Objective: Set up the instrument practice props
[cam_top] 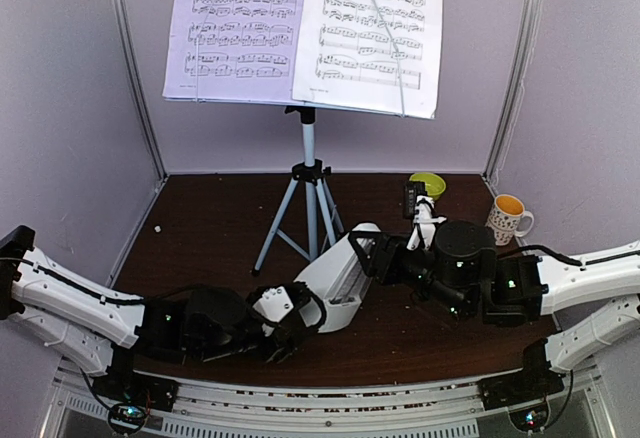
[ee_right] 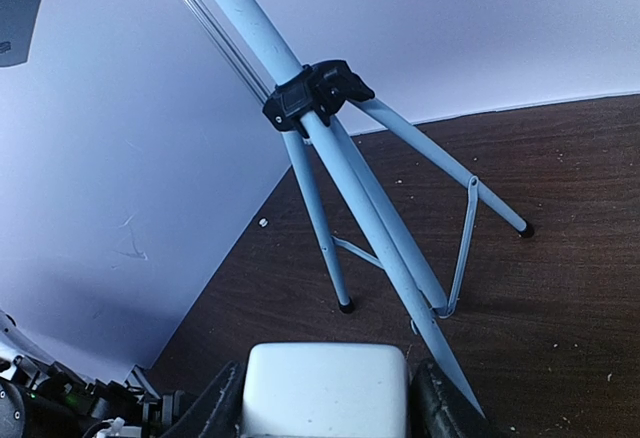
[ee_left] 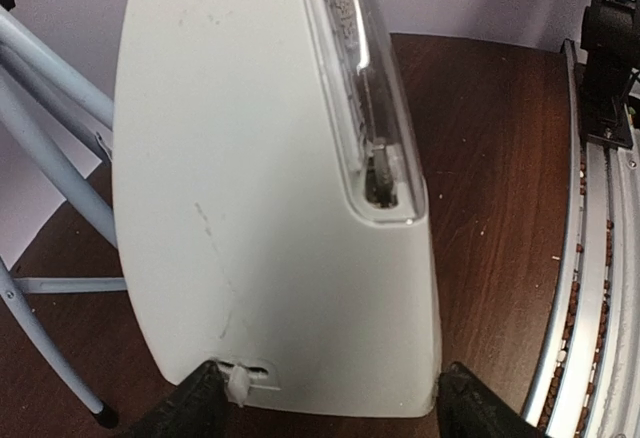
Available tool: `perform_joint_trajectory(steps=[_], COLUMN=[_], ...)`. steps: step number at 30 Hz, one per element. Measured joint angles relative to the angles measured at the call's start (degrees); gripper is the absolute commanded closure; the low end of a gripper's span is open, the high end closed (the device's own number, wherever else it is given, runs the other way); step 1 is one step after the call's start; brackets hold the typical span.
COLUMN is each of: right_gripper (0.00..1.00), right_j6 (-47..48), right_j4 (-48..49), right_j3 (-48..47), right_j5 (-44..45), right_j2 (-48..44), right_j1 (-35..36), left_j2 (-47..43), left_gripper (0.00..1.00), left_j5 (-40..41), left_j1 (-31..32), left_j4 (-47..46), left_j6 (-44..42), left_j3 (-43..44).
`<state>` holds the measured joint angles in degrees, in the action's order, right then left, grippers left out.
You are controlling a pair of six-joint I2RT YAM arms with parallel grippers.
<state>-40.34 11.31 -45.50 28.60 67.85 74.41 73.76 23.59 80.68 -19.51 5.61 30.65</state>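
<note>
Two grippers hold one thing: the left gripper [cam_top: 295,316] and the right gripper [cam_top: 372,250] are at the two ends of the metronome [cam_top: 338,276]. Seen from above, the metronome is a smooth, pale grey pyramid. It is held tilted in the air above the middle of the dark brown wooden table [cam_top: 200,228], just in front of the tripod [cam_top: 312,174]. Behind it the music stand [cam_top: 308,138] rises on that tripod of thin silver legs. Two sheet-music pages [cam_top: 240,28] sit side by side on the stand, white paper with rows of black notes. Any words on them are too small to read. A yellow-green bowl [cam_top: 428,184] and a white mug [cam_top: 508,220] with a dark pattern sit at the back right.

In the left wrist view, the left gripper's black fingers [ee_left: 195,403] are spread wide and touch both sides of the metronome's [ee_left: 260,208] wide bottom end. A clear, shiny strip runs down its face, and the tiny marks inside are too blurry to read. A little slot with a white clip sits near the bottom edge.

In the right wrist view, the right gripper's fingers [ee_right: 215,408] pinch the metronome's [ee_right: 325,373] thin top end, a white block with round corners. The tripod's [ee_right: 390,228] legs are round tubes with black feet and a black collar
</note>
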Motion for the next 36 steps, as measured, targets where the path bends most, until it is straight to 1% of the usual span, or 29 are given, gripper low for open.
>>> perform_joint_trajectory(steps=[3,5,8,10,15,17,20,23,25,32,33,34,36], right_gripper=[1.0,1.0,1.0,1.0,1.0,0.98,0.92,0.86,0.85,0.81,0.76,0.69,0.5], right_j6=[-0.1,0.0,0.3,1.2,3.1,3.8,4.3,4.4,4.3,4.4,4.5,4.5,4.6], right_j4=[0.0,0.1,0.5,0.3,-2.2,-4.0,-5.2,-6.6,-8.1,-13.2,-13.7,-14.1,-15.0], right_j3=[-0.1,-0.3,-0.4,-0.8,-6.0,-9.4,-14.4,-18.3,-20.2,-26.0,-26.7,-27.3,-28.5], right_j5=[-0.1,-0.1,-0.1,0.1,2.8,4.4,6.9,10.0,11.9,17.5,17.9,18.3,18.9], right_j2=[0.5,1.5,4.4,6.7,14.3,17.3,21.6,25.1,26.8,32.9,33.7,34.4,35.7], right_j1=[0.2,0.5,1.1,1.9,5.0,5.9,7.0,8.1,8.6,10.0,10.1,10.1,10.1], left_j2=[-1.1,-3.3,-9.7,-16.4,-27.3,-31.0,-34.8,-36.1,-35.7,-29.2,-28.6,-28.0,-27.3], left_gripper=[0.11,0.09,0.06,0.06,0.05,0.06,0.06,0.06,0.06,0.06,0.06,0.05,0.05], left_j5=[1.1,1.7,3.0,5.0,9.9,11.9,14.3,15.5,16.0,16.2,16.2,16.1,15.8], left_j1=[0.0,-0.1,-1.0,-1.9,-4.7,-5.8,-6.7,-6.9,-7.0,-7.0,-7.0,-7.1,-7.3], left_j4=[-0.3,-0.3,-0.6,-0.5,2.1,4.2,7.2,9.3,10.6,14.1,14.3,14.3,14.4], left_j6=[0.5,1.3,3.2,5.3,9.9,12.0,15.0,17.1,18.4,21.0,21.2,21.4,21.8], left_j3=[-0.4,-1.7,-5.4,-8.7,-12.4,-13.1,-13.5,-13.5,-13.5,-13.2,-13.2,-13.1,-12.6])
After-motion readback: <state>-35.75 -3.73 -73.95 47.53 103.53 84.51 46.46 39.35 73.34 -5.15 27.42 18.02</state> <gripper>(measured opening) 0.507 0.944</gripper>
